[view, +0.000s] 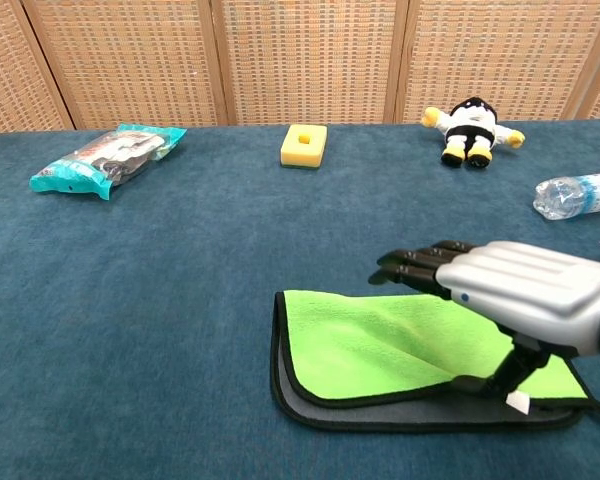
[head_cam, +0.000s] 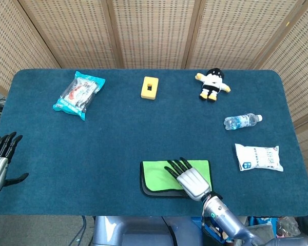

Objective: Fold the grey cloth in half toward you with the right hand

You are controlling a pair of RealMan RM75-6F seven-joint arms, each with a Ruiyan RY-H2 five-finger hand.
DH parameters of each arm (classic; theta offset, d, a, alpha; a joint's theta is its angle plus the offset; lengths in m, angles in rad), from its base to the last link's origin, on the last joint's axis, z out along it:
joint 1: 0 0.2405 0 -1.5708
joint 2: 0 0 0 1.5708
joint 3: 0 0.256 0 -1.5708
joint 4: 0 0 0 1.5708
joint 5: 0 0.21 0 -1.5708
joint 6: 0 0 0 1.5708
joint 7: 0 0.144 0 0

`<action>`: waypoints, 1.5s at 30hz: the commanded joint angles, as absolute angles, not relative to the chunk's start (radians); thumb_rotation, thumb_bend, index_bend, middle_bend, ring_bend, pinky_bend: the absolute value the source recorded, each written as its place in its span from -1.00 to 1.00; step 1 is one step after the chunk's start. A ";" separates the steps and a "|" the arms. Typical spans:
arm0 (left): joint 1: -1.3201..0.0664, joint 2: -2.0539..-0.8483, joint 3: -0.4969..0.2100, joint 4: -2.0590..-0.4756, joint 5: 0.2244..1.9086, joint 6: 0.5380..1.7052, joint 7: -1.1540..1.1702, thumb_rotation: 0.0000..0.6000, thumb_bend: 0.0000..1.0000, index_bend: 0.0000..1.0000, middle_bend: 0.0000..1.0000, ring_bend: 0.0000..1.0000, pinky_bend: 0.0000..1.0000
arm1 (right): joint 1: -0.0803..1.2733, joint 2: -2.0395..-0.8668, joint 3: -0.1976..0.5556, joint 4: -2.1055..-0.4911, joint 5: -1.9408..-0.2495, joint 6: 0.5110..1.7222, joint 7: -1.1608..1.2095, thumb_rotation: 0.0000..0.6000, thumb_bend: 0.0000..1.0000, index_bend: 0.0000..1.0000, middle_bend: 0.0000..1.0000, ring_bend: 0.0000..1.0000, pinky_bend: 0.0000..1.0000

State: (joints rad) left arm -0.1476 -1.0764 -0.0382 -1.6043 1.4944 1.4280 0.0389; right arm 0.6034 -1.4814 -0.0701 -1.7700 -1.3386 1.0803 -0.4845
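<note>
The cloth [head_cam: 156, 175] [view: 370, 345] lies folded near the table's front edge, its bright green face up and a grey layer with a dark hem showing beneath along the front and left. My right hand [head_cam: 187, 177] [view: 510, 290] hovers over the cloth's right half, lifted off it, with its fingers straight and apart and nothing in them. My left hand [head_cam: 0, 159] hangs over the table's left edge in the head view, fingers spread and holding nothing.
At the back lie a teal snack packet [head_cam: 78, 94], a yellow block [head_cam: 149, 87] and a black-and-white plush toy [head_cam: 212, 84]. On the right are a water bottle [head_cam: 242, 121] and a white pouch [head_cam: 257, 157]. Blue felt covers the table [head_cam: 118, 133].
</note>
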 commanded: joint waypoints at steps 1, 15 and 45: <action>-0.148 -1.077 -0.039 -1.605 1.494 1.427 0.039 1.00 -0.74 -1.00 -1.00 -1.00 -1.00 | 0.625 -1.468 -0.054 -1.771 -1.400 1.057 -0.414 1.00 -0.34 -0.67 -1.00 -1.00 -1.00; -0.151 -1.073 -0.046 -1.598 1.478 1.419 0.024 1.00 -0.74 -1.00 -1.00 -1.00 -1.00 | 0.676 -1.598 -0.030 -1.695 -1.401 0.954 -0.468 1.00 -0.34 -0.25 -1.00 -1.00 -1.00; -0.157 -1.073 -0.052 -1.593 1.462 1.405 0.022 1.00 -0.74 -1.00 -1.00 -1.00 -1.00 | 0.696 -1.734 0.017 -1.570 -1.290 0.921 -0.577 1.00 -0.34 -0.16 -1.00 -1.00 -1.00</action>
